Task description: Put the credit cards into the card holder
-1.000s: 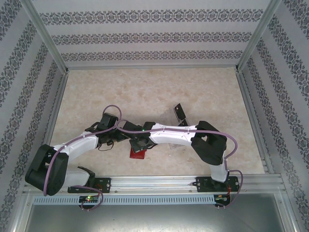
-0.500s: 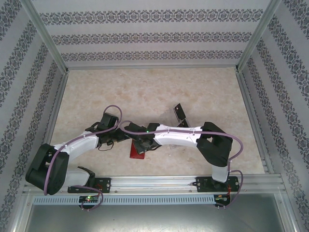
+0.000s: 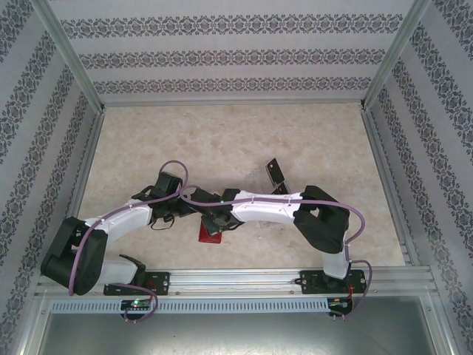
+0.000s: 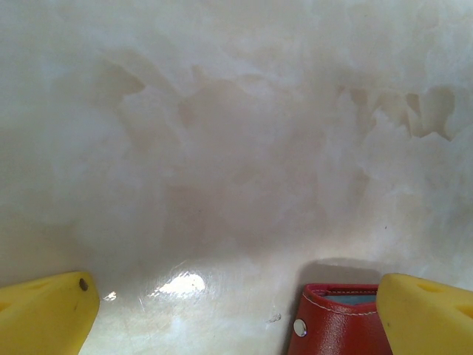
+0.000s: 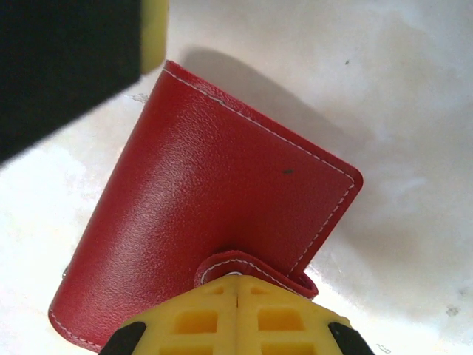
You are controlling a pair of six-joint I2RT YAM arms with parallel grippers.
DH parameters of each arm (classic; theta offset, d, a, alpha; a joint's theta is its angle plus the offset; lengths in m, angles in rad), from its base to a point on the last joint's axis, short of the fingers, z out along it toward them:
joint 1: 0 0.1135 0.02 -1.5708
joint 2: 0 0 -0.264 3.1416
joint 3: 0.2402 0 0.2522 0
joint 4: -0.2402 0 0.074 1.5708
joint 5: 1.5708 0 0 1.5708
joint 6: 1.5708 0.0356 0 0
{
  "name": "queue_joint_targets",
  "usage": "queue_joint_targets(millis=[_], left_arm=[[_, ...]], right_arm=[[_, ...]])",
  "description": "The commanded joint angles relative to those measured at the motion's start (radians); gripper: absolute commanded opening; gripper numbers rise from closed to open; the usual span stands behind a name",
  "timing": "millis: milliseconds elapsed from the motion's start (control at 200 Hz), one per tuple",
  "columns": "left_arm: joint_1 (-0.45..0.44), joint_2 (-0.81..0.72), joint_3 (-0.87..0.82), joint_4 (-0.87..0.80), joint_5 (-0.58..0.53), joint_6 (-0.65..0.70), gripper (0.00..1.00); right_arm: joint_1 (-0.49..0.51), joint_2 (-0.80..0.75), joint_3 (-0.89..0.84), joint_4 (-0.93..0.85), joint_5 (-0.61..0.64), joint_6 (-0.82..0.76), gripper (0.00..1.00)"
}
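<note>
While the card holder (image 3: pixel 209 234) lies folded shut on the table (image 3: pixel 222 140), toward the 6 o'clock edge, you have none of the task done yet. The credit cards (image 3: pixel 276 172) sit as a dark shape well apart from it, out at about 1 o'clock from the wallet, and you cannot tell from above how many are stacked there. Your right gripper (image 5: pixel 236 292) has its fingers pressed fully together, tips right at the snap tab (image 5: pixel 251 268) on the 6 o'clock side of the red cover in the right wrist view. Whether a pinch of leather is caught between them, the pictures do not show. Your left gripper (image 4: pixel 236 314) stands spread wide with nothing in it. One finger sits just beside a corner of the wallet at 5 o'clock in the left wrist view, where a sliver of grey lining peeks over the stitched edge. My judgement is that you are at the opening step: the flap has to be freed and the wallet spread. Fetching each card and sliding it into a pocket all remains.
</note>
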Motion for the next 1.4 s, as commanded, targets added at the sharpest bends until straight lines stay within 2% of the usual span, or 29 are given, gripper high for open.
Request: queue_joint_targets(millis=[0, 565, 754, 924, 1394], left_arm=[[-0.054, 0.11, -0.092, -0.097, 0.209, -0.034, 0.99], [-0.057, 0.122, -0.095, -0.088, 0.214, -0.034, 0.99], [-0.066, 0.156, -0.095, -0.082, 0.21, -0.031, 0.99], [-0.079, 0.187, -0.1, -0.06, 0.215, -0.036, 0.99], [-0.091, 0.204, -0.119, -0.024, 0.22, -0.057, 0.99]], right_arm=[[-0.012, 0.021, 0.031, 0.003, 0.003, -0.006, 0.05], [-0.009, 0.078, -0.005, 0.009, -0.032, 0.002, 0.04], [-0.01, 0.068, 0.034, -0.01, -0.021, -0.01, 0.04], [-0.013, 0.121, 0.076, -0.054, -0.044, -0.023, 0.04], [0.005, 0.272, 0.032, -0.078, -0.1, -0.033, 0.03]])
